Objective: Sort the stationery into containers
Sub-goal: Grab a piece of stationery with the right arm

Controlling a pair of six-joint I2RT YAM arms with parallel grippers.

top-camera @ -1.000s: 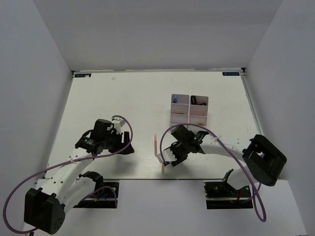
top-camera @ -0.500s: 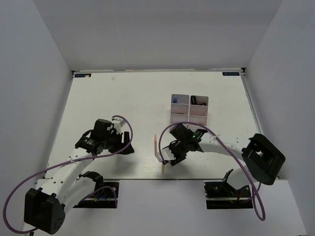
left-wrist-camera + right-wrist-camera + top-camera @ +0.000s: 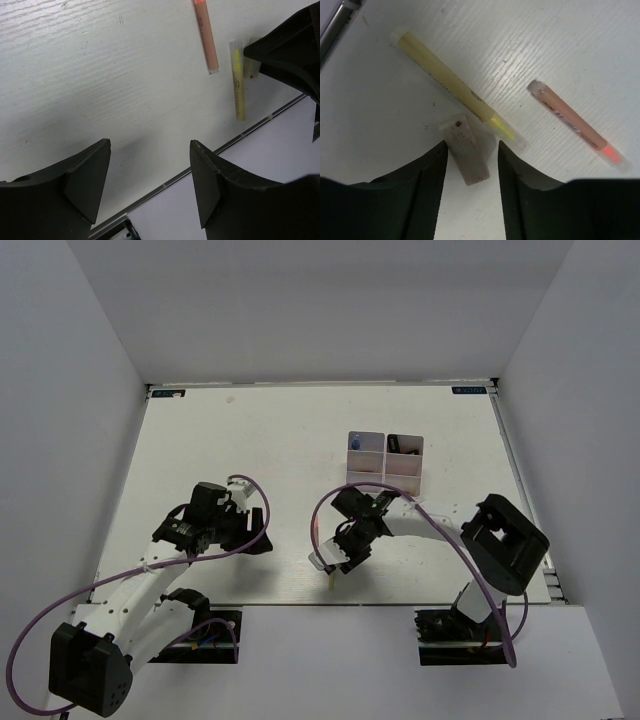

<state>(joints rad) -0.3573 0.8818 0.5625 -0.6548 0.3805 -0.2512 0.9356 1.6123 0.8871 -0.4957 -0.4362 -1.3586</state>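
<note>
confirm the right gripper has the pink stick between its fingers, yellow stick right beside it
No: the right gripper has the tan eraser between its fingers; the pink stick lies apart. The yellow stick is right beside it, as the right wrist view shows.

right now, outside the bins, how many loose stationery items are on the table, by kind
sticks: 2 (yellow stick, pink stick)
erasers: 1 (tan eraser)
total: 3
</note>
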